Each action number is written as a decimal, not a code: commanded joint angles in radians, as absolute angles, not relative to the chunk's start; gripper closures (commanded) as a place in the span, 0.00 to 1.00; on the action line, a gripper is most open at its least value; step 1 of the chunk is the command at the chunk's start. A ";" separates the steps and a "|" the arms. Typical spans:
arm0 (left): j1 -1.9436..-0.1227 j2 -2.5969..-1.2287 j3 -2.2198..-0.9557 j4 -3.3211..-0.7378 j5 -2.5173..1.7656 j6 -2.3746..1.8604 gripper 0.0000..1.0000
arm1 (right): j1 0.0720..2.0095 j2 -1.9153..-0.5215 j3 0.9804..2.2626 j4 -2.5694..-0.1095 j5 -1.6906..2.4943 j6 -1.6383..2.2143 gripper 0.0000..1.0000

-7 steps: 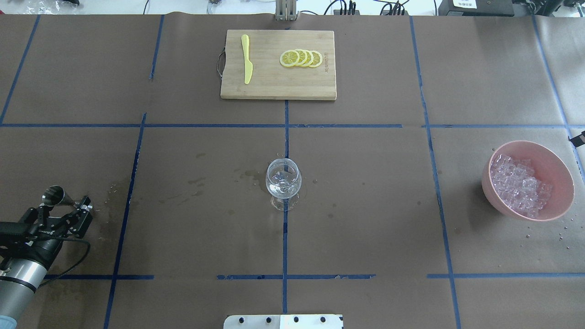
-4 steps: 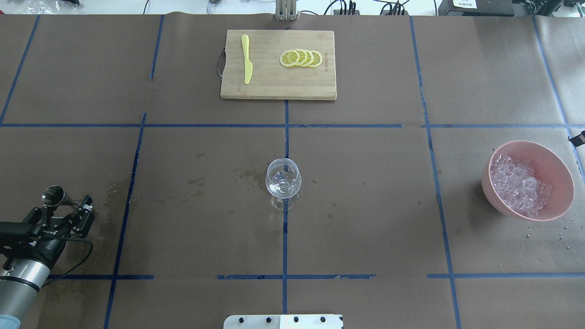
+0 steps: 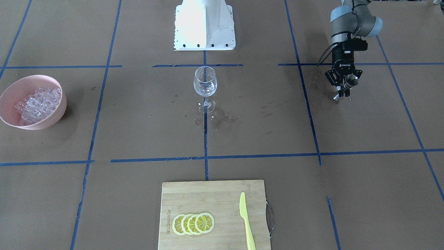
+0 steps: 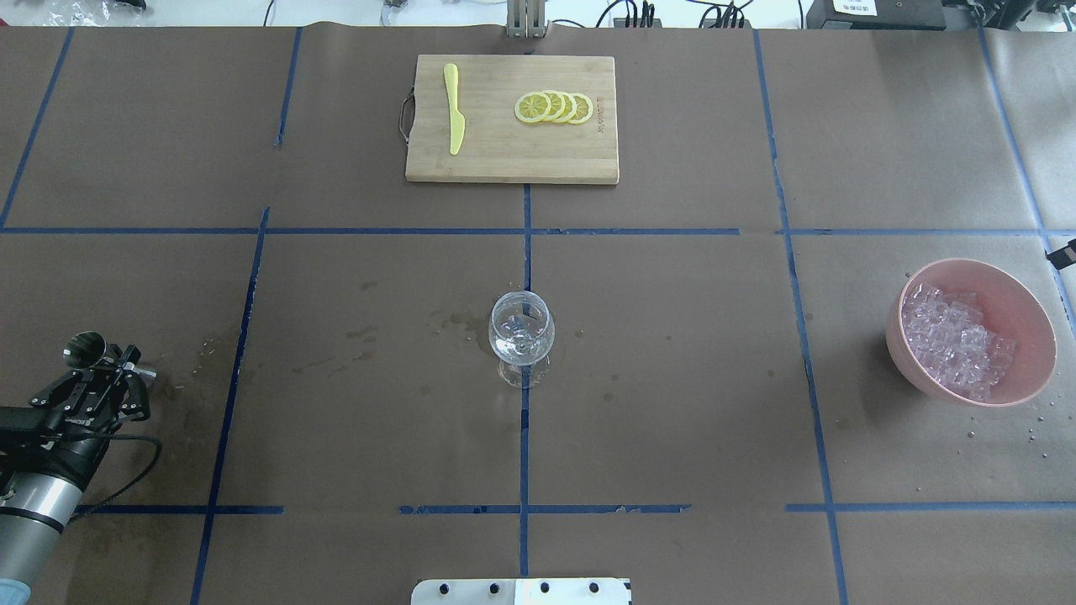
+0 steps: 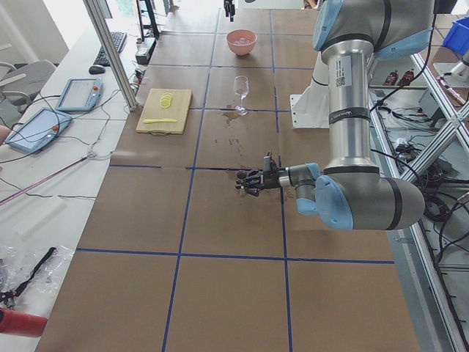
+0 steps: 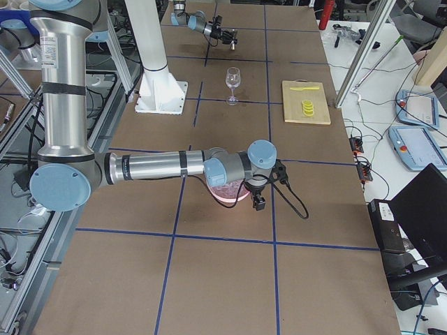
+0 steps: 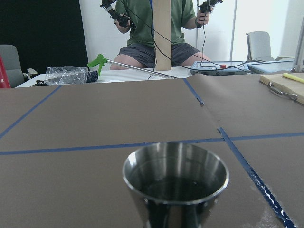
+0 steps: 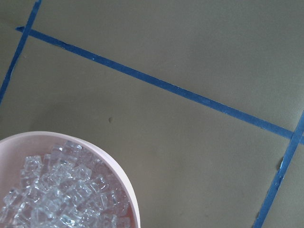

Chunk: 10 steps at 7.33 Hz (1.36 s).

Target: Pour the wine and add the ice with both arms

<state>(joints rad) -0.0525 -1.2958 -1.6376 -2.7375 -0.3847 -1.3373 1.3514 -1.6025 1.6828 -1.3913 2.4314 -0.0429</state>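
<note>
My left gripper [image 4: 108,363] is shut on a steel jigger [image 4: 87,348] and holds it just above the table near its left edge. It also shows in the front view [image 3: 343,91], with the jigger [image 3: 351,82] tilted. In the left wrist view the jigger's cup [image 7: 175,176] fills the bottom, dark inside. The clear wine glass [image 4: 521,329] stands upright at the table's centre. The ice [image 4: 954,340] fills a pink bowl [image 4: 1021,290] at the right. My right gripper [image 6: 259,203] hangs over the bowl's edge; it is open. The right wrist view shows the ice [image 8: 61,192] below.
A wooden cutting board [image 4: 504,160] at the far middle carries lemon slices [image 4: 555,107] and a yellow knife [image 4: 454,109]. Wet stains [image 4: 458,321] lie around the glass. The white robot base [image 3: 204,24] stands at the near middle edge. An operator sits beyond the table [image 7: 152,28].
My left gripper has moved only slightly to the left with the jigger. The glass, bowl and right arm have not moved.
</note>
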 commanded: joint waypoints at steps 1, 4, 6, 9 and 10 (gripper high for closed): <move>-0.058 -1.295 -1.714 -2.951 -0.383 -1.028 1.00 | 1.351 -1.600 1.689 -1.387 2.431 -0.046 0.00; -0.052 -1.327 -1.822 -3.043 -0.437 -0.707 1.00 | 1.353 -1.606 1.678 -1.316 2.430 -0.046 0.00; -0.055 -1.525 -1.822 -3.031 -0.469 -0.536 1.00 | 1.351 -1.606 1.672 -1.316 2.425 -0.046 0.00; -0.064 -1.760 -1.821 -2.869 -0.469 -0.363 1.00 | 1.351 -1.591 1.637 -1.316 2.421 -0.046 0.00; -0.081 -1.788 -1.822 -2.755 -0.472 -0.315 1.00 | 1.351 -1.589 1.635 -1.316 2.419 -0.046 0.00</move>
